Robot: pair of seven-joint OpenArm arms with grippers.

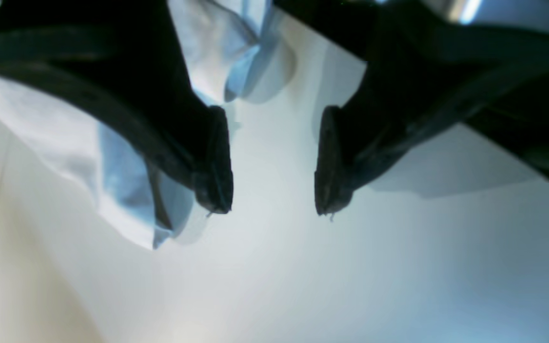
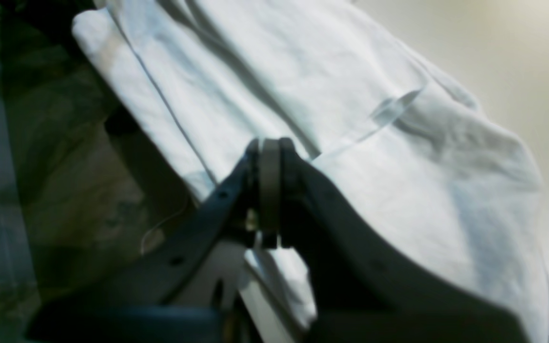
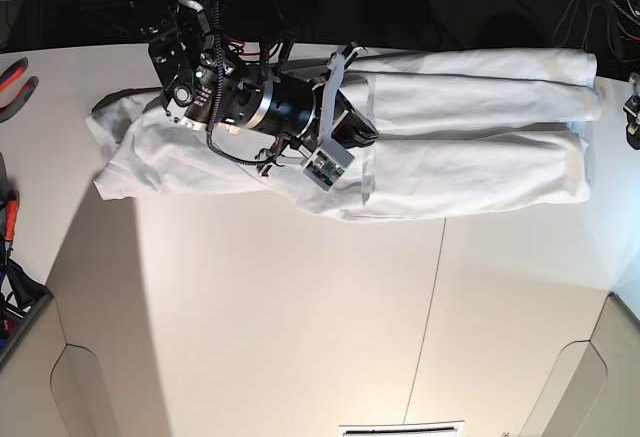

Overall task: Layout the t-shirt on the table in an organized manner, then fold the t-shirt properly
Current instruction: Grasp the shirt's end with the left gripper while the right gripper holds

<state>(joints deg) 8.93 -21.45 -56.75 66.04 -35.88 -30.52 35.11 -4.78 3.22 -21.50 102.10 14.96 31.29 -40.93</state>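
T-shirts: one, the white t-shirt (image 3: 430, 137), stretched in long rolled folds along the far side of the table, from about 10 o'clock to 2 o'clock in the base view.
Folds: three lengthwise rolls show toward the 2 o'clock end; the 10 o'clock end is looser and rumpled.
Tables: one white table (image 3: 300, 327), with one thin dark seam running from the shirt toward 6 o'clock.
Arms in base view: one in full, reaching over the shirt at 11 o'clock; the other shows only as a dark bit at the 3 o'clock edge.
Right gripper (image 2: 269, 157): jaws pressed together; the tips are in the air, well above the cloth.
Left gripper (image 1: 273, 162): jaws wide apart, nothing between them, bare table beneath.
Shirt near left gripper: cloth lies at 9 to 12 o'clock of the jaws in the left wrist view, behind the fingers.
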